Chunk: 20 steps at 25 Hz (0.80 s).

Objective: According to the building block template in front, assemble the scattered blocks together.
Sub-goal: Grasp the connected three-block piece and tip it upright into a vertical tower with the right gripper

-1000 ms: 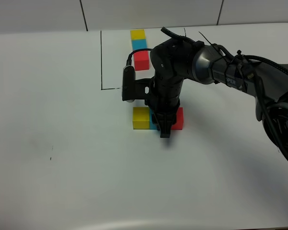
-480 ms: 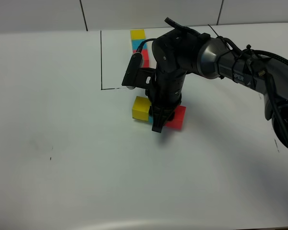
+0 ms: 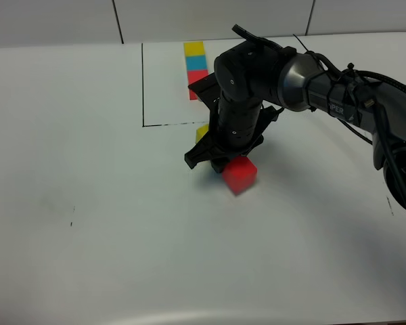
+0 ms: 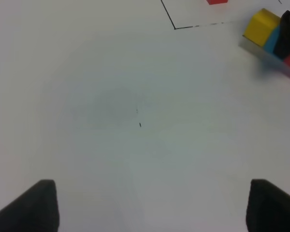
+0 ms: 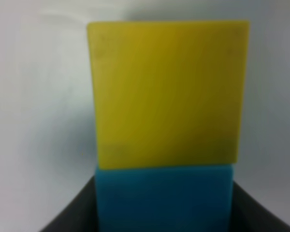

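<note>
The building block template, a yellow (image 3: 194, 49), cyan (image 3: 197, 62) and red (image 3: 195, 84) row, lies inside the black outline (image 3: 143, 88) at the back, its red end partly behind the arm. Of the scattered blocks, the yellow block (image 3: 201, 132), the cyan-blue block (image 5: 164, 198) and the red block (image 3: 239, 174) sit joined in a diagonal row just below the outline. My right gripper (image 3: 220, 159) stands over the row's middle, shut on the cyan-blue block, which it hides in the high view. My left gripper (image 4: 151, 188) is open and empty, far from the row (image 4: 262, 25).
The right arm (image 3: 325, 95) reaches in from the right across the outline's lower corner. A wall (image 3: 210, 17) runs along the back of the white table (image 3: 88, 223).
My right gripper has turned, swinging the three-block row from level to diagonal. The red end came nearer and the yellow end went back toward the outline.
</note>
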Each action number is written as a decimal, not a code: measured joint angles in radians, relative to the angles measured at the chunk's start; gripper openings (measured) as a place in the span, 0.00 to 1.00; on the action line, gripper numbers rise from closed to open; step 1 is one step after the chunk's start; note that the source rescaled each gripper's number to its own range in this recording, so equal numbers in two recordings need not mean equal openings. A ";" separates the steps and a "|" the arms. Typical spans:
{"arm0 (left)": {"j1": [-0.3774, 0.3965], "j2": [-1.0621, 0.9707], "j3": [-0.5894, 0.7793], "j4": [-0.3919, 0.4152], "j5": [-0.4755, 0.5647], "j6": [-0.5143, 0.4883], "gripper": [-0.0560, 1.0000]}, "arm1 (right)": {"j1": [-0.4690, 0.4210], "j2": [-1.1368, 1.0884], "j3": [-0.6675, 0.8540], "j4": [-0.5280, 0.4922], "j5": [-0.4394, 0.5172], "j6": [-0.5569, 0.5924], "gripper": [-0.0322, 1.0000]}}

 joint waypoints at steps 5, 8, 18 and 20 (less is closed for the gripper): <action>0.000 0.000 0.000 0.000 0.000 0.000 0.68 | 0.000 0.000 0.000 -0.012 -0.004 0.245 0.05; 0.000 0.000 0.000 0.000 0.000 0.000 0.68 | 0.000 0.000 0.000 -0.012 -0.012 0.297 0.05; 0.000 0.000 0.000 0.000 0.000 0.001 0.68 | 0.000 0.015 0.000 -0.007 -0.024 0.394 0.05; 0.000 0.000 0.000 0.000 0.000 0.001 0.68 | 0.000 0.026 0.000 0.000 -0.024 0.404 0.05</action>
